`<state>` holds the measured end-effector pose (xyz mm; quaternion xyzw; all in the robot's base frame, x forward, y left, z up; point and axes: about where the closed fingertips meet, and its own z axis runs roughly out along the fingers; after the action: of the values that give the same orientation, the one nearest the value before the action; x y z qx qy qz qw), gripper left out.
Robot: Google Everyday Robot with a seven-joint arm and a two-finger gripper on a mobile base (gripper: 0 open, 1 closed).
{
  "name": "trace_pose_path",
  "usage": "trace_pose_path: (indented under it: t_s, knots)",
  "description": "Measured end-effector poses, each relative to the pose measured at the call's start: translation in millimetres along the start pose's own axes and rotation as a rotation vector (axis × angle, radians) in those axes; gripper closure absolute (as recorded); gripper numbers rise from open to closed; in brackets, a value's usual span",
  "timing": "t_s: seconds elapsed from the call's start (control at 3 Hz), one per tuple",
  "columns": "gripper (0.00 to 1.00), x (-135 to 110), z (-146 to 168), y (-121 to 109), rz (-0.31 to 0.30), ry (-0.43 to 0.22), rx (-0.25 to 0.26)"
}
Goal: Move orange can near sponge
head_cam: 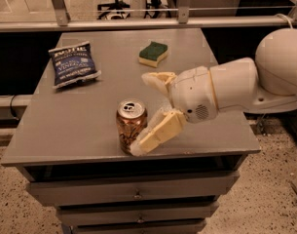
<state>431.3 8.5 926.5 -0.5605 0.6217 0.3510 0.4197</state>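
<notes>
The orange can point(130, 126) stands upright near the front edge of the grey table point(94, 106). The sponge point(153, 53), green top over a yellow base, lies at the back middle of the table, well apart from the can. My gripper point(140, 113) reaches in from the right and is open, with cream fingers point(157, 133). The lower finger lies at the can's right front side, by its base. The upper finger is behind and to the right of the can's top. The can is not gripped.
A blue chip bag point(72, 65) lies at the back left of the table. Drawers point(133, 191) sit under the tabletop. A metal rail point(138, 23) runs behind the table. My arm's white housing point(279, 67) hangs over the table's right edge.
</notes>
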Motion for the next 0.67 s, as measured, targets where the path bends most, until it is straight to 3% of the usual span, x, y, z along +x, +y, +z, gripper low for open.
trace_pose_path:
  t_s: [0.33,0.67]
  knots:
    - [0.00,7.3,22.7,5.2,0.010,-0.065,-0.012]
    - [0.00,13.5,32.7,5.8,0.018,-0.088,-0.013]
